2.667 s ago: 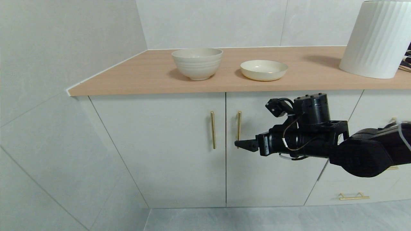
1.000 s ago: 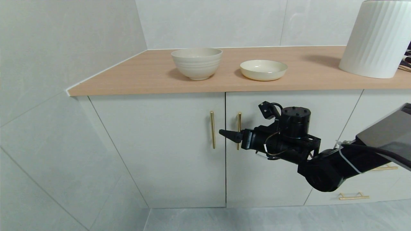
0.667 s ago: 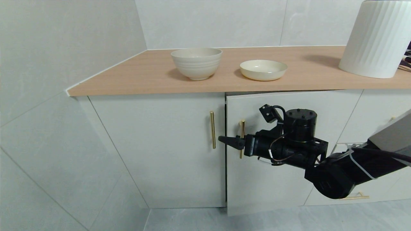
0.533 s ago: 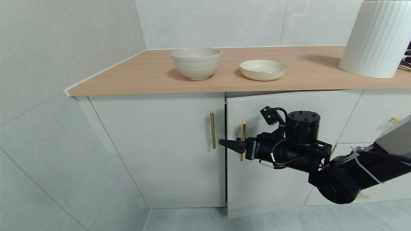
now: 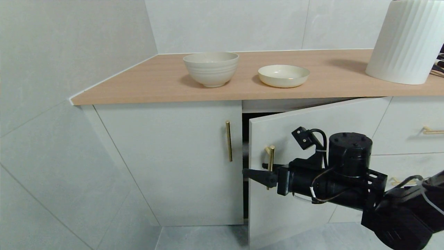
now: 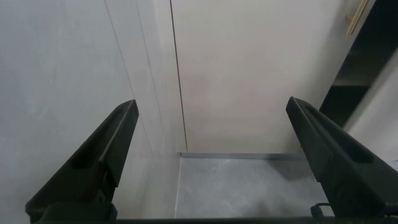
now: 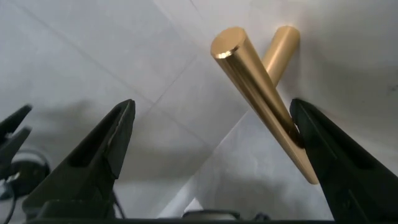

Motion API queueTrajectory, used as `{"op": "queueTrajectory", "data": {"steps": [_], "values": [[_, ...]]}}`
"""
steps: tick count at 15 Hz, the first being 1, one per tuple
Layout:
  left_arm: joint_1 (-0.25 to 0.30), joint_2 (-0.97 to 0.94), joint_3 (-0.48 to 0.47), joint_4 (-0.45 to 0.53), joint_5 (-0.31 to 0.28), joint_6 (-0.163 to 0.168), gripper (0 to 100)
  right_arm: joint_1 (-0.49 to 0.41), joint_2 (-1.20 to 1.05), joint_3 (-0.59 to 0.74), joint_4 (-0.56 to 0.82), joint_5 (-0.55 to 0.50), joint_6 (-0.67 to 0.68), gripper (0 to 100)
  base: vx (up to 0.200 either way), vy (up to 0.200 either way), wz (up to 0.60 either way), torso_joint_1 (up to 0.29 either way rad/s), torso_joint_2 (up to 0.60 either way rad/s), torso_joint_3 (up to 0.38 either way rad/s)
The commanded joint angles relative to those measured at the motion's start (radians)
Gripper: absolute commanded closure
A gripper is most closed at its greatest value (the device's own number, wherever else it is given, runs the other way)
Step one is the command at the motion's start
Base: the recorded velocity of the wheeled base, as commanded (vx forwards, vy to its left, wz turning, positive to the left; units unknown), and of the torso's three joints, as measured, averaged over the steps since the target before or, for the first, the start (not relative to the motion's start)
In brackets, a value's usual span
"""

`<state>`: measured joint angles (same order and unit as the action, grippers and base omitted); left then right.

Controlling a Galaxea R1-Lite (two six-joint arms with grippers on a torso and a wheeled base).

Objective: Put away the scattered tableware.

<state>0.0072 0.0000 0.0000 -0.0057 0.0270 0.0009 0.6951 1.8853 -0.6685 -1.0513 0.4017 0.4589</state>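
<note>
Brass door handle (image 5: 271,156) against spread-open right tool (image 5: 250,172), bowl (image 5: 211,68) and plate (image 5: 283,75) on counter (image 5: 156,86) above

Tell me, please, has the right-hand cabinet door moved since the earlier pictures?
Yes. The right-hand cabinet door has swung outward, leaving a gap beside the closed left door.

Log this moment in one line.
right tool: open around door handle | cabinet door: ajar | bowl, shallow dish: on countertop | left tool: open
</note>
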Motion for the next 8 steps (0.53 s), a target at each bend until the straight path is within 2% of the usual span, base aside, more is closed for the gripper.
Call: {"op": "queueTrajectory", "data": {"steps": [1,5,7,8], "values": [[0.0,0.0,0.0,0.0,0.001,0.001,0,0.055,-0.084,0.093,-0.026,0.009,0.001,0,0.0,0.0,0.0,0.0,0.0,0.0],[0.0,0.0,0.0,0.0,0.001,0.001,0,0.096,-0.155,0.187,-0.029,0.008,-0.002,0,0.0,0.0,0.0,0.0,0.0,0.0],[0.0,0.0,-0.011,-0.011,0.017,0.011,0,0.115,-0.16,0.216,-0.03,0.008,-0.002,0,0.0,0.0,0.0,0.0,0.0,0.0],[0.0,0.0,-0.078,0.001,0.022,0.013,0,0.115,-0.16,0.222,-0.03,0.008,0.0,0,0.0,0.0,0.0,0.0,0.0,0.0]]}}
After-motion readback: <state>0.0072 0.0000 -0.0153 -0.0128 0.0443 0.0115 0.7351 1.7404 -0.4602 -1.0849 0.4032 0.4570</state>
